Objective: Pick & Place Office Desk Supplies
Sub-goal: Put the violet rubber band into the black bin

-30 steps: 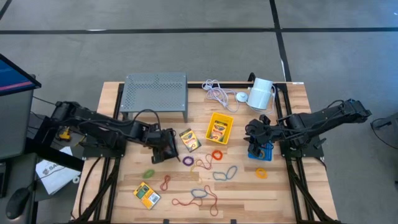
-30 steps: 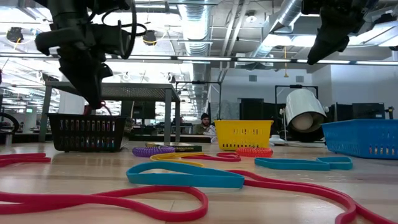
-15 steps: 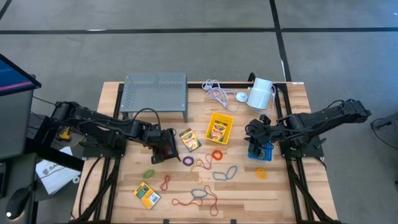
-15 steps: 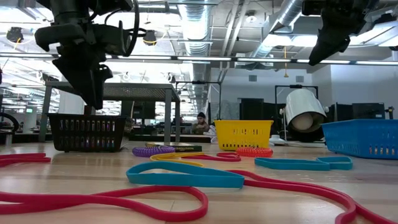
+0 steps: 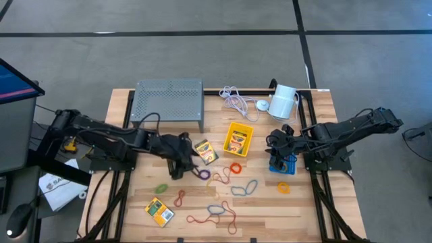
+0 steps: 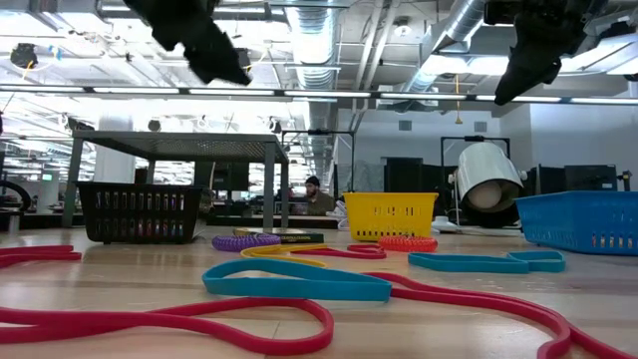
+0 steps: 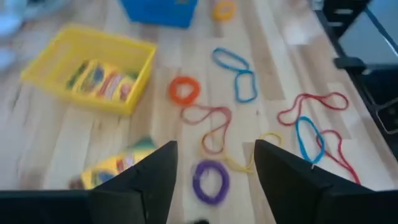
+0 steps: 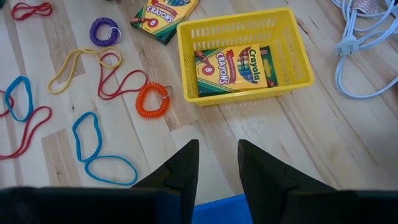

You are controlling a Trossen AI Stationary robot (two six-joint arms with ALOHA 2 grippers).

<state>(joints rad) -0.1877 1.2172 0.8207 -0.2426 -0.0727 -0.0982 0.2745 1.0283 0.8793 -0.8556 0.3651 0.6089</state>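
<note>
My left gripper (image 5: 190,160) (image 7: 214,146) hangs open above the wood table, over a purple coiled band (image 7: 210,182) (image 5: 204,174) and next to a loose crayon box (image 5: 206,152). The black bin (image 6: 140,211) stands on the table, below and to the left of it in the low view. My right gripper (image 5: 273,143) (image 8: 217,144) hovers slightly open over the blue bin (image 5: 283,164), with nothing between its fingers. A yellow bin (image 5: 238,138) (image 8: 242,56) holds a crayon box. An orange coil (image 5: 235,167) and several coloured bands lie flat mid-table.
A grey perforated stand (image 5: 169,101) stands at the far left, with a white cable (image 5: 236,102) and a white cylinder (image 5: 283,101) at the far right. Another crayon box (image 5: 159,212) lies near the front edge. A green band (image 5: 161,188) and a yellow ring (image 5: 284,187) lie apart.
My left gripper has opened above the black bin. It has then risen, swung toward the table's right and tipped over the purple band. My right gripper has kept still.
</note>
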